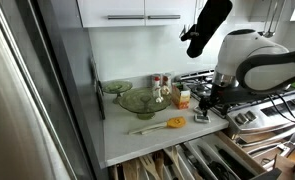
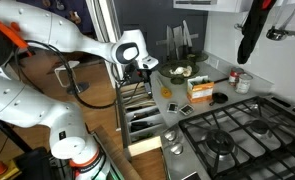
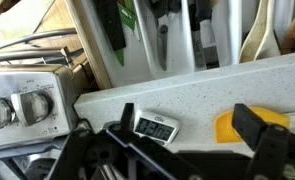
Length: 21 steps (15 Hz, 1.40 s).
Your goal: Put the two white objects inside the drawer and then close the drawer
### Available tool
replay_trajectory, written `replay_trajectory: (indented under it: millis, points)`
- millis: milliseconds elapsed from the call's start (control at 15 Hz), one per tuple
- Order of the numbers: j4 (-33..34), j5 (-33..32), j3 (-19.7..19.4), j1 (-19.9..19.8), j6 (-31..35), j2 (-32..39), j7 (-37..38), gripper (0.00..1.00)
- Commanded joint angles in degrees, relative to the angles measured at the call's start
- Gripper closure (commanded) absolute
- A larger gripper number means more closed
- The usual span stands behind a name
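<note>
A small white digital timer [image 3: 155, 126] lies flat on the white counter near its front edge. It shows as a small whitish item [image 1: 200, 116] in an exterior view. My gripper [image 3: 187, 135] is open well above the counter, and the timer lies well below the fingers, nearer to one of them. The gripper also shows in both exterior views [image 1: 209, 103] [image 2: 147, 70]. The drawer [image 3: 177, 35] is pulled open below the counter edge, with white dividers and cutlery inside [image 1: 187, 160] [image 2: 137, 112]. I can pick out the second white object.
The orange end of a spatula [image 3: 227, 127] lies below the other finger. A white-and-orange carton [image 1: 182, 97] [image 2: 199, 88] and glass bowls [image 1: 137, 100] stand further back. Stove knobs [image 3: 17, 105] and a gas hob [image 2: 232, 135] are next to the counter.
</note>
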Motion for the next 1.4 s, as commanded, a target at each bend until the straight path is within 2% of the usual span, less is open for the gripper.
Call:
replay_trajectory:
  millis: [0, 67, 400, 933, 1333]
  points:
    - [2.7, -1.8, -2.7, 0.8, 4.0, 8.4, 5.0, 0.00]
    - [2.4, -3.2, -3.1, 0.5, 6.6, 9.5, 6.5, 0.00]
    - [0.6, -4.0, -8.2, 0.9, 16.8, 13.9, 5.0, 0.00]
    - [1.6, -6.0, -12.0, 1.4, 21.7, 20.8, 8.4, 0.00]
    - [2.1, -9.2, -14.1, 2.0, 24.1, 23.4, 10.8, 0.00]
